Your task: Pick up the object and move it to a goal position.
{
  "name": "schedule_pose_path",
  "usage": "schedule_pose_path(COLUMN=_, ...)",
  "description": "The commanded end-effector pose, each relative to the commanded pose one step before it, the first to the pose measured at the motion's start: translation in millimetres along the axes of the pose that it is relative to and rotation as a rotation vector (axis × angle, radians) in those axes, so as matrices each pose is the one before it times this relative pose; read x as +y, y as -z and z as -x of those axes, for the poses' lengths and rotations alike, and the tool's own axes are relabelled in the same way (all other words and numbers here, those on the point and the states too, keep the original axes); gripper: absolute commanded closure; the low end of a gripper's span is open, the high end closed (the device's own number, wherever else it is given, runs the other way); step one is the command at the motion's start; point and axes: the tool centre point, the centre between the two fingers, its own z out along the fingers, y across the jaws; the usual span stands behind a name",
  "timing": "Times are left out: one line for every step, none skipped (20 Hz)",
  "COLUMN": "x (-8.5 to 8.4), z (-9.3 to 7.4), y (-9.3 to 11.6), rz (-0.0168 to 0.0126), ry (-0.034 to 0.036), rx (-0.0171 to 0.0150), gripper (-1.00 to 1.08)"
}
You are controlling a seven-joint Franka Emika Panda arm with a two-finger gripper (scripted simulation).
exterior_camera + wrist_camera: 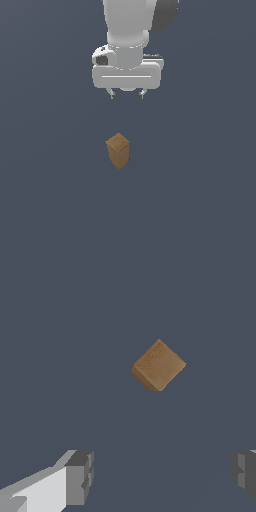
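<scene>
A tall tan-brown wooden block (118, 150) with a lighter square top stands upright on the dark grey floor, turned corner-on to the exterior view. It also shows from above in the wrist view (159, 365). My white gripper (127, 94) hangs well above the block and a little toward the exterior view's right of it. Its two short fingers are spread wide apart and hold nothing. In the wrist view the two grey fingertips (80, 477) sit far apart with bare floor between them, and the block lies ahead of that gap.
The plain dark grey floor (50, 200) fills both views. No goal marker or other object shows.
</scene>
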Motion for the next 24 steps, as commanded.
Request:
schedule_pose_path(x=0.01, z=0.0, y=0.0, rz=0.0, ry=0.0, rx=0.0, gripper=-0.92)
schedule_pose_path(x=-0.71, z=-0.14, y=0.35, rz=-0.00048, ry=0.00123, rx=0.0008, gripper=-0.92)
schedule_pose_path(x=-1.9, z=-0.48, y=0.91, rz=-0.00134, ry=0.00329, rx=0.00213, gripper=-0.92)
schedule_pose_path(x=-3.17, z=-0.76, y=1.53, rz=-0.00224, ry=0.00553, rx=0.00355, gripper=-0.92)
schedule_pose_path(x=-4.4, z=-1.03, y=2.13, rz=-0.00311, ry=0.00776, rx=0.00491, gripper=-0.92)
schedule_pose_path(x=-5.6, z=-1.28, y=2.71, rz=-0.00396, ry=0.01002, rx=0.0062, gripper=-0.92)
schedule_pose_path(x=-5.87, z=-1.29, y=2.86, rz=-0.00415, ry=0.01078, rx=0.00645, gripper=-0.92)
schedule_pose_path(x=-4.58, z=-0.96, y=2.27, rz=-0.00323, ry=0.00875, rx=0.00501, gripper=-0.92)
schedule_pose_path(x=-3.23, z=-0.63, y=1.64, rz=-0.00225, ry=0.00653, rx=0.00351, gripper=-0.92)
schedule_pose_path(x=-1.9, z=-0.31, y=1.02, rz=-0.0013, ry=0.00424, rx=0.00205, gripper=-0.92)
schedule_pose_path(x=-0.56, z=-0.03, y=0.36, rz=-0.00036, ry=0.00169, rx=0.0006, gripper=-0.92)
schedule_pose_path(x=0.55, z=0.14, y=-0.26, rz=0.0004, ry=-0.00095, rx=-0.00061, gripper=-0.92)
schedule_pose_path(x=0.97, z=0.06, y=-0.61, rz=0.00062, ry=-0.00284, rx=-0.00104, gripper=-0.92)
schedule_pose_path(x=0.64, z=-0.24, y=-0.68, rz=0.00029, ry=-0.00378, rx=-0.00067, gripper=-0.92)
schedule_pose_path(x=0.36, z=-0.55, y=-0.77, rz=-0.00001, ry=-0.00482, rx=-0.00034, gripper=-0.92)
schedule_pose_path(x=0.32, z=-0.78, y=-0.95, rz=-0.00014, ry=-0.00617, rx=-0.00026, gripper=-0.92)
schedule_pose_path(x=0.42, z=-0.95, y=-1.2, rz=-0.00013, ry=-0.00768, rx=-0.00037, gripper=-0.92)
schedule_pose_path(x=0.62, z=-1.09, y=-1.48, rz=-0.00004, ry=-0.00927, rx=-0.00058, gripper=-0.92)
schedule_pose_path(x=0.79, z=-1.23, y=-1.75, rz=0.00004, ry=-0.01078, rx=-0.00076, gripper=-0.92)
schedule_pose_path(x=0.95, z=-1.38, y=-2.01, rz=0.00011, ry=-0.01232, rx=-0.00091, gripper=-0.92)
schedule_pose_path(x=1.05, z=-1.54, y=-2.26, rz=0.00017, ry=-0.01374, rx=-0.00102, gripper=-0.92)
schedule_pose_path(x=1.11, z=-1.71, y=-2.49, rz=0.0002, ry=-0.01512, rx=-0.00109, gripper=-0.92)
schedule_pose_path(x=1.15, z=-1.89, y=-2.74, rz=0.00024, ry=-0.01655, rx=-0.00115, gripper=-0.92)
schedule_pose_path(x=1.23, z=-2.06, y=-2.98, rz=0.00031, ry=-0.01795, rx=-0.00122, gripper=-0.92)
